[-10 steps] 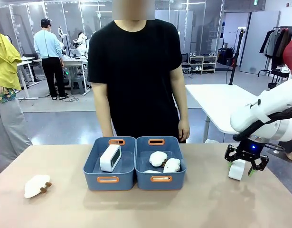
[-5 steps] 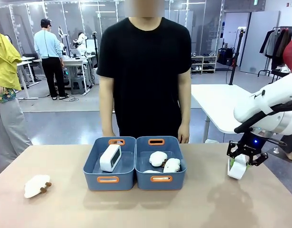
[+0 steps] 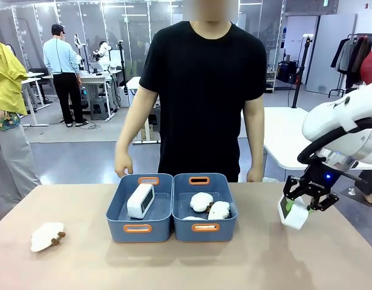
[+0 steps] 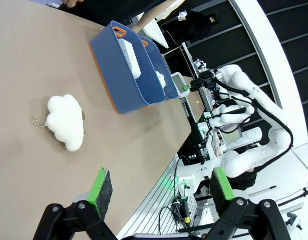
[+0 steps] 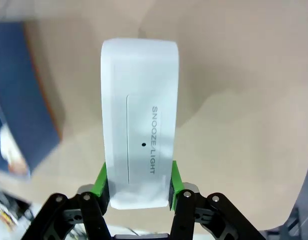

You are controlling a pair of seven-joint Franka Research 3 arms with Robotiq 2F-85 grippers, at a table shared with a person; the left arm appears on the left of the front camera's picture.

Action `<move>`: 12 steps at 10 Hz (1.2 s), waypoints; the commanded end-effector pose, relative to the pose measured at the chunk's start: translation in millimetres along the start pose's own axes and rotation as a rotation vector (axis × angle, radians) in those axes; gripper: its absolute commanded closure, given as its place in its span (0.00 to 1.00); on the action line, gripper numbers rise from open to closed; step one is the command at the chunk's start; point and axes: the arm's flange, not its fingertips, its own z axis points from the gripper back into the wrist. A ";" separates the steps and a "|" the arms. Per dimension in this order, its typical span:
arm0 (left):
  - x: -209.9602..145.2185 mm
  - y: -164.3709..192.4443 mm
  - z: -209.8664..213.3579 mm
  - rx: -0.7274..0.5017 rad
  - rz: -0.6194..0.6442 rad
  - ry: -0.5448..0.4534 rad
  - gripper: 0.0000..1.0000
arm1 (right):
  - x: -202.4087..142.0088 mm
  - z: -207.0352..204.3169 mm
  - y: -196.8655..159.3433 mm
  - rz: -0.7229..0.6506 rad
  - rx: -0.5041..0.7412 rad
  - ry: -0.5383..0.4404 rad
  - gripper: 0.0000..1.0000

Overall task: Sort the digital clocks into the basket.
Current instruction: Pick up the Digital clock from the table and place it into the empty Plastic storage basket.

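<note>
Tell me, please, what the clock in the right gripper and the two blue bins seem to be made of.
Clock in the right gripper: probably hard plastic, smooth matte white, with moulded rounded edges and a printed SNOOZE/LIGHT bar. Blue bins: likely moulded plastic, smooth, with thin even walls and orange handle rims.

The right arm (image 3: 346,130) is a glossy white shell of rounded segments. A black cable (image 3: 308,156) loops along it, and a small blue light (image 3: 328,177) glows at the wrist. The right end effector (image 3: 293,210) is black, with linked fingers and green pads (image 5: 100,181). The left end effector (image 4: 161,186) looks the same: black links, round grey pins (image 4: 79,205) at the joints and green pads.
</note>
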 end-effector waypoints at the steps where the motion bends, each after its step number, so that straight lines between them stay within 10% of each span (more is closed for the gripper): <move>1: 1.1 -2.8 1.5 0.004 -0.005 0.008 0.00 | -31.8 17.5 14.8 0.133 0.064 0.043 1.00; 5: 1.1 -2.8 1.5 0.004 -0.005 0.008 0.00 | -51.3 9.3 98.7 0.380 0.128 0.022 1.00; 12: 1.1 -2.8 1.5 0.004 -0.005 0.008 0.00 | -106.4 16.1 121.5 0.573 0.336 0.002 1.00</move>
